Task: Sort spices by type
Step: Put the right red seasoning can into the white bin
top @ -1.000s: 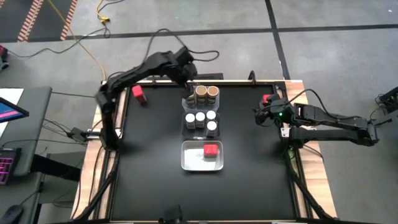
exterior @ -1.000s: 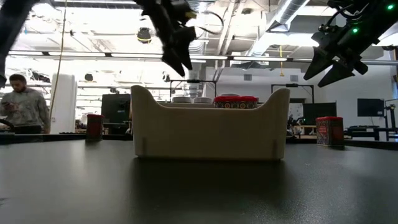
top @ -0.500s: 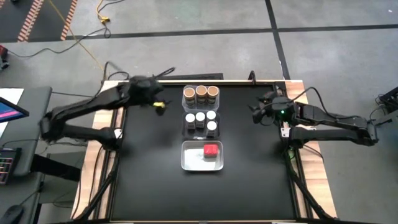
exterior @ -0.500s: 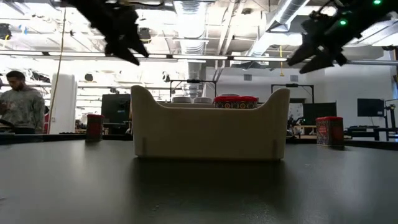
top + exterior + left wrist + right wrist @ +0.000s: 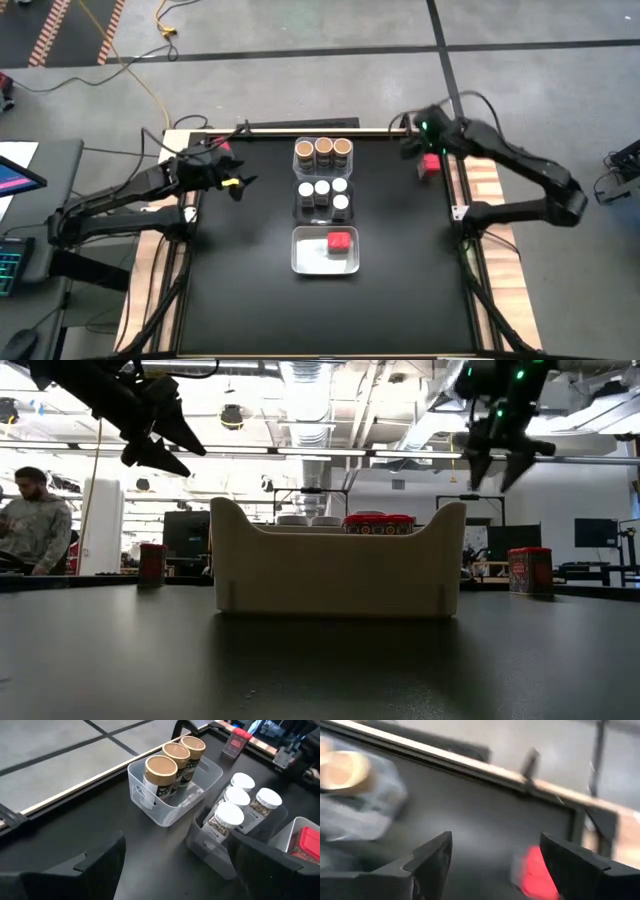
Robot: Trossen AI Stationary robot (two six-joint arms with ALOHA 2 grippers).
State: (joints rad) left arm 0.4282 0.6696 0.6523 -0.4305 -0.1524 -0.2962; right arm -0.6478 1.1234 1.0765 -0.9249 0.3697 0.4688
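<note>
Three bins sit in a row down the middle of the black surface (image 5: 240, 270): the far bin (image 5: 323, 155) holds three tan-topped jars (image 5: 161, 772), the middle bin (image 5: 323, 195) has four white-topped jars (image 5: 230, 815), and the near bin (image 5: 325, 250) has one red-topped jar (image 5: 340, 242). Another red-topped jar (image 5: 431, 165) stands alone near the surface's far right edge, and what looks like one more red jar (image 5: 222, 148) peeks out by the far left corner, mostly hidden by the arm. The left gripper (image 5: 236, 183) hovers left of the bins, fingers spread, holding nothing. The right gripper (image 5: 408, 145) hangs just beside the right-hand red jar, also spread and empty. A person (image 5: 35, 520) stands off in the background.
</note>
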